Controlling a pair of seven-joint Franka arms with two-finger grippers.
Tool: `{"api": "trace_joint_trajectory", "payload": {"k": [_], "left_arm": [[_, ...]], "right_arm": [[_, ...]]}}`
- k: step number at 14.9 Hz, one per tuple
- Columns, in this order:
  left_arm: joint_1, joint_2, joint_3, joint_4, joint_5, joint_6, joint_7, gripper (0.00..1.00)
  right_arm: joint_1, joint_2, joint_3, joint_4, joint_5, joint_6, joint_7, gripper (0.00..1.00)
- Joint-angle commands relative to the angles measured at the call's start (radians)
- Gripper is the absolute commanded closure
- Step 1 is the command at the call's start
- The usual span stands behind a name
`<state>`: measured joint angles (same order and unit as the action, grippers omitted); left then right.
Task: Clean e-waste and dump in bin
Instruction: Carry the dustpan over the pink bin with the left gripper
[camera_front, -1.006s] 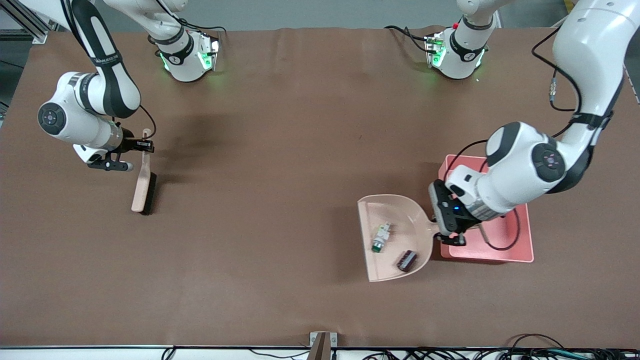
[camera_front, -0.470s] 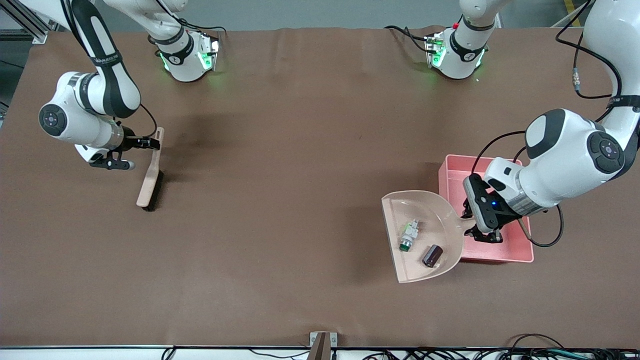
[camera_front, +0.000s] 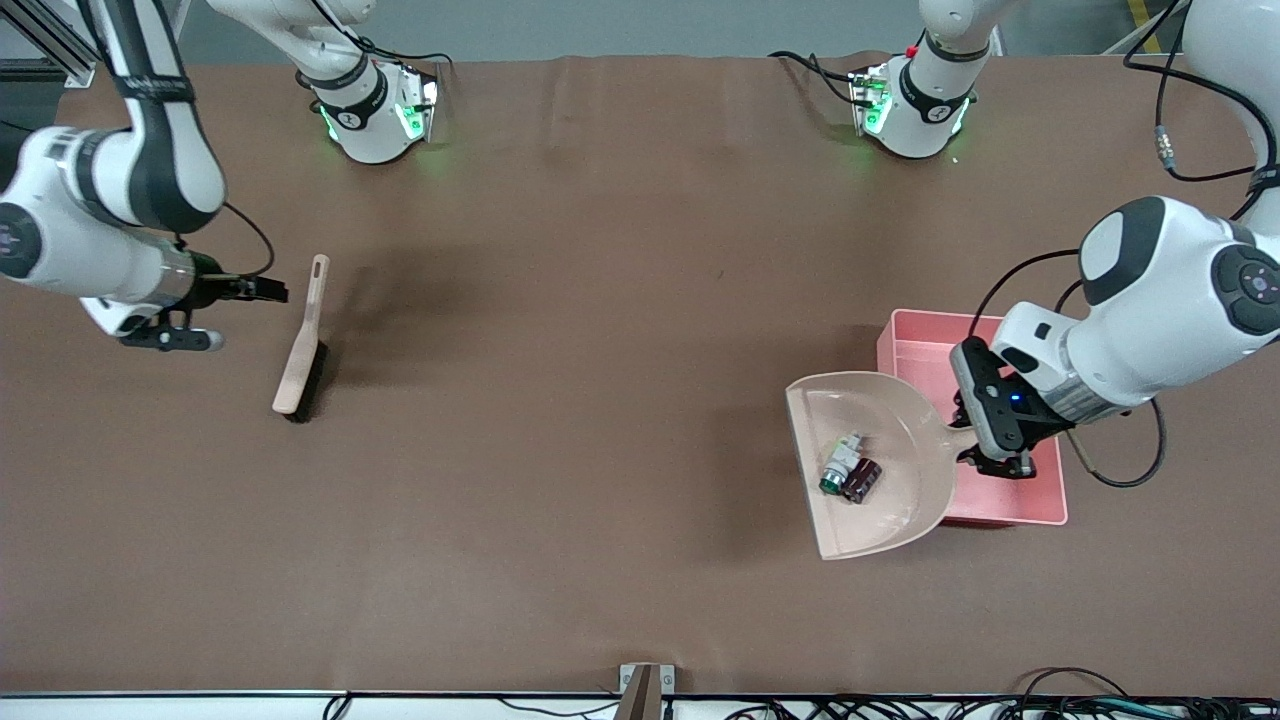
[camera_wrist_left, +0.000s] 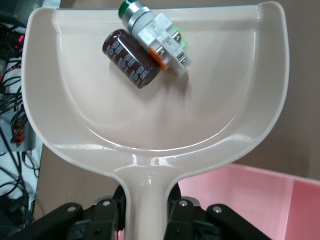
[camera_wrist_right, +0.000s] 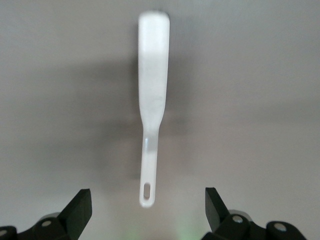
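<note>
Since a second ago the dustpan (camera_front: 880, 465) has slid toward the bin (camera_front: 1040, 505), and the white part (camera_front: 842, 463) and brown cylinder (camera_front: 863, 480) have rolled together in the pan; they were apart before. Over at the right arm's end the brush (camera_front: 300, 345) got let go and now lies flat on the table (camera_front: 560, 400).

So both bits of e-waste are in the pan, touching each other, sitting toward its open lip, as the left wrist view shows: cylinder (camera_wrist_left: 131, 58) right against the white block (camera_wrist_left: 161, 40). The pan's handle end overlaps the bin's edge, probably so a tip sends everything straight in.

Left gripper (camera_front: 985, 450) is clamped tight on the pan's handle (camera_wrist_left: 147, 200), hanging over the bin. That low grip near the neck looks like it's meant for control when tilting.

Right gripper (camera_front: 262, 290) has its jaws spread wide, well above the brush handle and not touching it. I'd guess it's done sweeping and moving up and away now.

My read: sweeping's finished, dumping is next. The parts could roll out over the open lip if the tilt goes the wrong way.
</note>
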<state>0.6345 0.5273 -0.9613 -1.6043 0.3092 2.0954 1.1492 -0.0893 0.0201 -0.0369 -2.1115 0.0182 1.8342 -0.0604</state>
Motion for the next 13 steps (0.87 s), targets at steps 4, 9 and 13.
{"api": "trace_joint_trajectory", "payload": {"k": [4,9,13], "left_arm": [[-0.065,-0.114,0.198,-0.002,-0.115,-0.054,0.22,0.98],[-0.162,-0.19,0.41,-0.023,-0.264,-0.072,0.444,0.98],[-0.18,-0.248,0.525,-0.084,-0.334,-0.08,0.611,0.98]], "right_arm": [[0.069,0.035,0.005,0.382,-0.011,-0.279,-0.006,0.0],[0.088,0.032,0.002,0.608,-0.014,-0.337,-0.021,0.0],[0.085,0.031,0.0,0.68,-0.02,-0.339,-0.099,0.0]]}}
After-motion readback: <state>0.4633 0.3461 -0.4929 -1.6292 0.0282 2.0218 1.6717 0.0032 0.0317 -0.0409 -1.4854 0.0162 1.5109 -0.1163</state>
